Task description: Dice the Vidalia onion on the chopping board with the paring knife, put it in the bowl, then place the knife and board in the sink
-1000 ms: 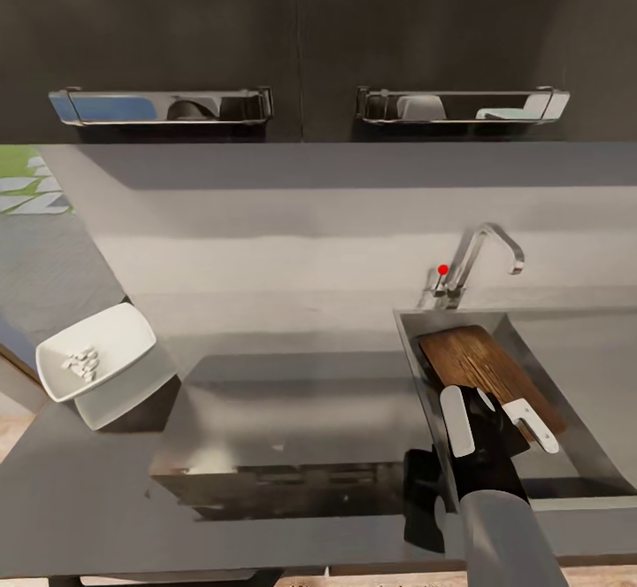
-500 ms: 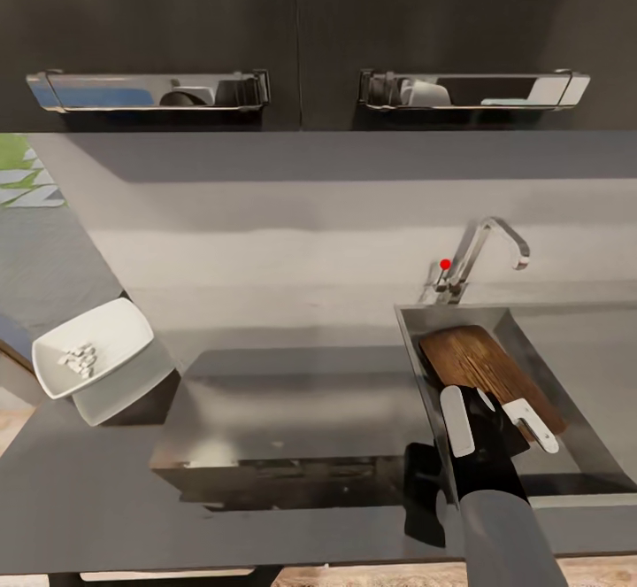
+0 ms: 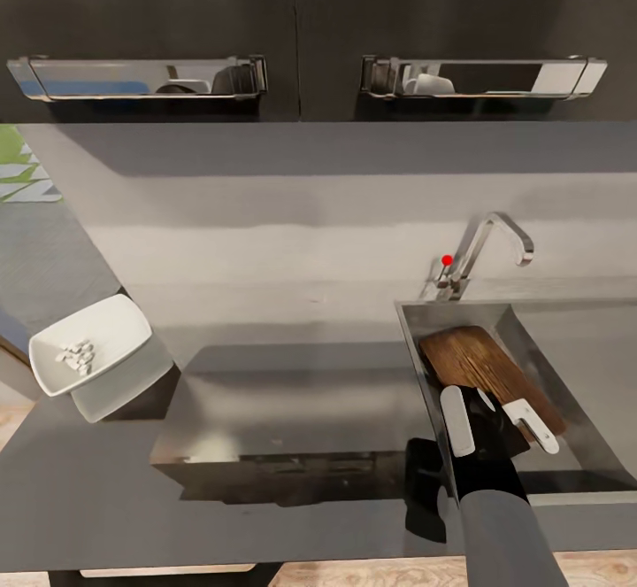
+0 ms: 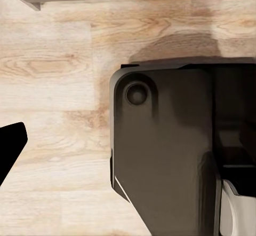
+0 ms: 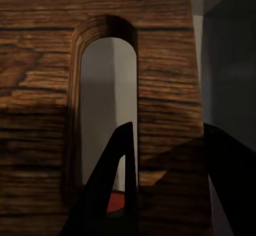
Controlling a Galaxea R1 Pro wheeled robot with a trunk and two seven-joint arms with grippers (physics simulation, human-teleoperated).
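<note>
The dark brown chopping board (image 3: 473, 361) lies tilted inside the grey steel sink (image 3: 584, 432), one long side against the left wall. My right gripper (image 3: 485, 401) is at the board's near end. In the right wrist view its fingers (image 5: 114, 177) stand apart on either side of the strip beside the oval hole (image 5: 106, 97), one tip inside the hole. A bit of red, the paring knife's handle (image 5: 113, 203), shows through the hole under the board. The white bowl (image 3: 88, 352) holds diced onion (image 3: 75, 355) at the countertop's (image 3: 292, 392) left end.
The chrome tap (image 3: 491, 237) with its red-tipped lever (image 3: 447, 260) rises behind the sink. Dark wall cabinets with chrome handles (image 3: 141, 78) hang overhead. In the left wrist view one black finger (image 4: 10, 148) hangs over the wooden floor (image 4: 53, 60) beside my dark base (image 4: 160, 156).
The camera has moved, so the cabinet handles sit higher and wider in the picture. The board, bowl and right gripper keep their places relative to each other.
</note>
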